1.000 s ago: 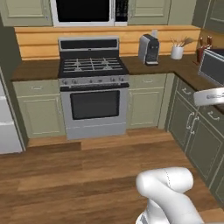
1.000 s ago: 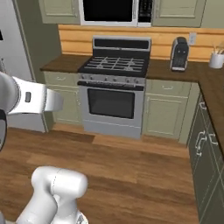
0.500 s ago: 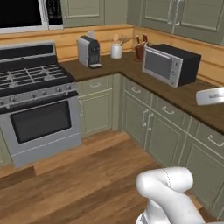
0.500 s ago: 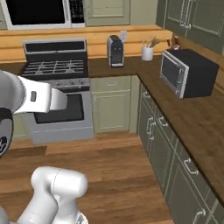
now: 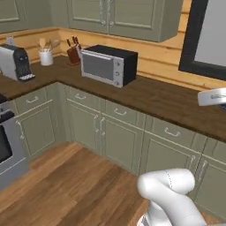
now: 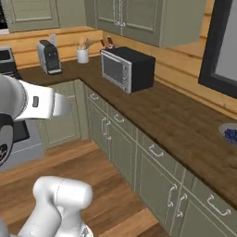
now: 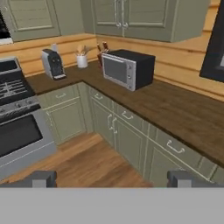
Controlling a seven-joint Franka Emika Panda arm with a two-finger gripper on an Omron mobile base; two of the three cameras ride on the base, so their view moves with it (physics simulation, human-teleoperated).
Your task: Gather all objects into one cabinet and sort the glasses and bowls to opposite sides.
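My gripper (image 7: 113,179) is open, its two dark fingertips (image 7: 43,178) wide apart with nothing between them, looking across the kitchen at the corner counter. An olive-green wall cabinet (image 7: 127,17) with two shut doors hangs above that counter, also in the left base view (image 5: 114,17) and the right base view (image 6: 134,18). The glasses are out of view. A pale-rimmed round thing with a blue inside (image 6: 229,133) lies on the counter at the right base view's right edge; it is too cut off to tell whether it is one of the bowls.
A black and silver toaster oven (image 5: 108,65) stands on the dark wooden counter (image 5: 163,101), with a knife block (image 5: 73,54), a utensil cup (image 5: 45,56) and a coffee machine (image 5: 15,62) toward the corner. The stove (image 7: 19,118) is on the left. A dark window frame (image 5: 194,39) is on the right.
The whole picture has swung to the right, so the base has turned: the stove slid off to the left and the toaster-oven counter came to the middle. The gripper stays open.
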